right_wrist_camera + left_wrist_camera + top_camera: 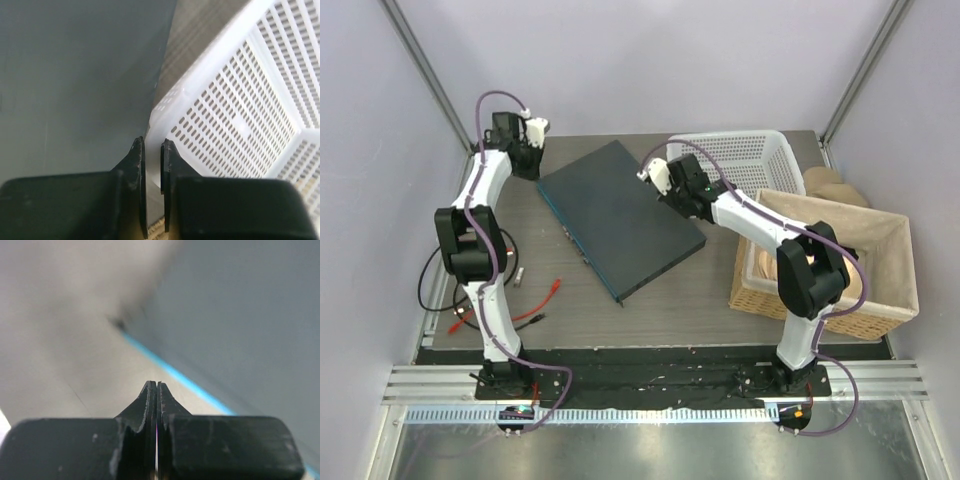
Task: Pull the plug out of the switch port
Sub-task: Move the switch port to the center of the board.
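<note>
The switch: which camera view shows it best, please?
The top external view: the whole switch lies there, the left gripper at its left corner, the right one at its right edge. The left wrist view shows only a blurred grey surface with a blue edge; the right wrist view shows one flat grey side beside the white basket.

The top external camera looks steeply down from behind the arm bases over the whole surface [710, 300]. Each wrist camera looks past its own gripper, very near the switch [620, 215], seemingly blurred by closeness.

switch [620, 215] looks like matt slate metal, smooth top. white basket [745, 150] is glossy perforated plastic, and the wicker basket [895, 300] at 3 o'clock has cloth lining.
</note>
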